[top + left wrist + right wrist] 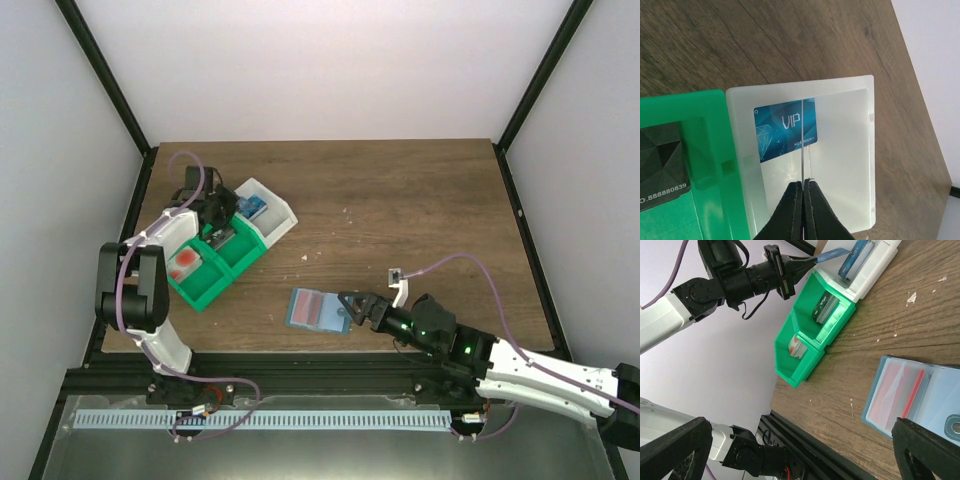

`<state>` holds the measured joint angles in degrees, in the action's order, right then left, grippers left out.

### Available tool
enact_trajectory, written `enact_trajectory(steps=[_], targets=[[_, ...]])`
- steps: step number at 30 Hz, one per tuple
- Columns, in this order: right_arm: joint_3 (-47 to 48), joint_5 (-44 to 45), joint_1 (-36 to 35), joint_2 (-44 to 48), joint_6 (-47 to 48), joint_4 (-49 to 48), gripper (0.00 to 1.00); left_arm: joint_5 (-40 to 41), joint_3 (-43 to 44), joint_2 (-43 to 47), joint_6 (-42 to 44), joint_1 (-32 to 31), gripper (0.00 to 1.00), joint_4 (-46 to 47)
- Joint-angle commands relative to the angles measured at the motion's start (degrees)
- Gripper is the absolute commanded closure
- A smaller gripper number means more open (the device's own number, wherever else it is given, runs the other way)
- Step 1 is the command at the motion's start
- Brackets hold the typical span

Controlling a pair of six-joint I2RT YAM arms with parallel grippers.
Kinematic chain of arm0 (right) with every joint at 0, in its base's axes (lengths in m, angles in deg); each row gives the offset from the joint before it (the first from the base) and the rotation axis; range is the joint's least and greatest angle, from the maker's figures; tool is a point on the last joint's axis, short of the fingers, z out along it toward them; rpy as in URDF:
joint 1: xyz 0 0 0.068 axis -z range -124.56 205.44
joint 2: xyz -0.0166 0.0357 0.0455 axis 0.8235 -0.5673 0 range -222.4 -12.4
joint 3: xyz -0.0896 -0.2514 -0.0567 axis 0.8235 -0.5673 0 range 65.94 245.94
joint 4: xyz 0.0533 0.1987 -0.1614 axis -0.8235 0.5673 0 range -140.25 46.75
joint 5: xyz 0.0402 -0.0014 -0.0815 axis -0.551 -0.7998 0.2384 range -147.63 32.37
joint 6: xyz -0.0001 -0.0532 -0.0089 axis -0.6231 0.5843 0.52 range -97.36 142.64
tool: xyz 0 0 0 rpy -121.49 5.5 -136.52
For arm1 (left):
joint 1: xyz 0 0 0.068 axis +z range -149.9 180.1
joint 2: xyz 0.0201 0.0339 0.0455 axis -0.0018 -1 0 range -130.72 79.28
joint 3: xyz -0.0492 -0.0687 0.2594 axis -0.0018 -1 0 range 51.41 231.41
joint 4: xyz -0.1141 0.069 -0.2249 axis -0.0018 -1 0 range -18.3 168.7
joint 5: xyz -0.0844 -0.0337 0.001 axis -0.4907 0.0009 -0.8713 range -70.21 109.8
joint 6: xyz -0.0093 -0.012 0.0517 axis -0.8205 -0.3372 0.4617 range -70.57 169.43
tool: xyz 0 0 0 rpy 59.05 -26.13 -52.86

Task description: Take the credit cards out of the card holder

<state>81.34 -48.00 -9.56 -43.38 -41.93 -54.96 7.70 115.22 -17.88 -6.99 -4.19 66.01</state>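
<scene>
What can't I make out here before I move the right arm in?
Held card: edge-on in left wrist view, face unreadable.
Card holder: cut off by right wrist frame edge; card count unclear.
Tray contents: too small in top view.
Right gripper: contact with holder unclear from above.

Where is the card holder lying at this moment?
In the top view the card holder lies open on the table near the front edge, between the green tray on its left and the open right hand.
</scene>
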Motion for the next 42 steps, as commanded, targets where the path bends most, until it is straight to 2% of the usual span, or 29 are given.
enact_trajectory(steps=[1, 15, 26, 42], targets=[[3.25, 1.64, 0.19, -0.21, -0.73, 0.77, 0.0, 3.09, 1.32, -1.77, -1.3, -0.83, 1.0, 3.28], [3.82, 3.93, 0.15, 1.96, 0.31, 3.53, 0.0, 5.33, 1.39, -5.49, -0.35, -2.02, 1.0, 8.58], [3.97, 5.44, 0.21, 2.96, 1.52, 4.51, 0.0, 6.44, 2.09, -3.8, -0.26, -4.02, 1.0, 11.39], [4.81, 5.98, 0.22, 3.14, 2.04, 5.93, 0.0, 11.51, 2.56, -7.43, -0.03, -4.1, 1.0, 10.34]])
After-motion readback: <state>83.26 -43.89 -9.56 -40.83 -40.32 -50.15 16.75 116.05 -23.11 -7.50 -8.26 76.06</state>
